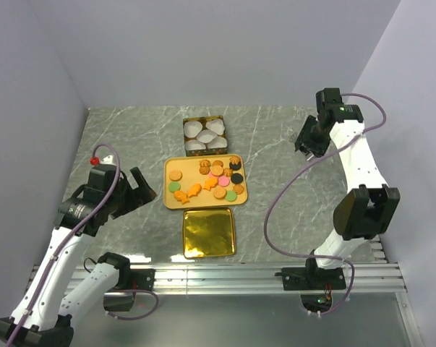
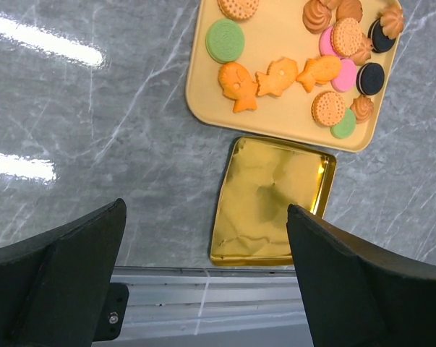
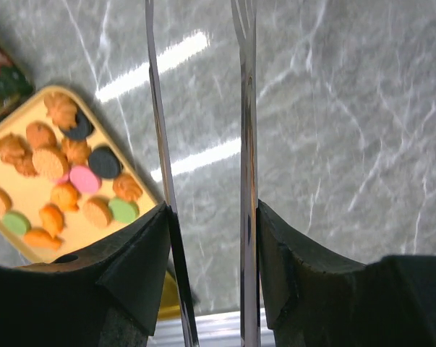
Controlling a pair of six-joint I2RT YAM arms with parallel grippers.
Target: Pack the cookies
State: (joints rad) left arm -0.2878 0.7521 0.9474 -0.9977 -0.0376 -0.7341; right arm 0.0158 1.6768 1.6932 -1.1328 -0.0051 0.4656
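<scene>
The left gripper (image 2: 205, 211) hovered above the surface (image 1: 275, 144) with its jaws spread wide and nothing between them. The cookies (image 1: 207, 182) lay on a yellow tray (image 1: 189, 165) ahead of it and slightly right, beyond a gold lid (image 1: 209, 232). The right gripper (image 3: 210, 217) was open too, a thin metal strip (image 3: 160, 108) along each finger. The cookies were well off to its left.

Eighteen cookies (image 1: 220, 193): six brown swirls (image 2: 317, 14), three orange fish (image 2: 279, 76), three tan discs (image 2: 327, 108), two green discs (image 2: 225, 40), two pink discs (image 2: 344, 76), two black discs (image 2: 369, 78). One tray (image 2: 203, 101), one tin (image 1: 203, 118), one gold lid (image 2: 272, 202).
</scene>
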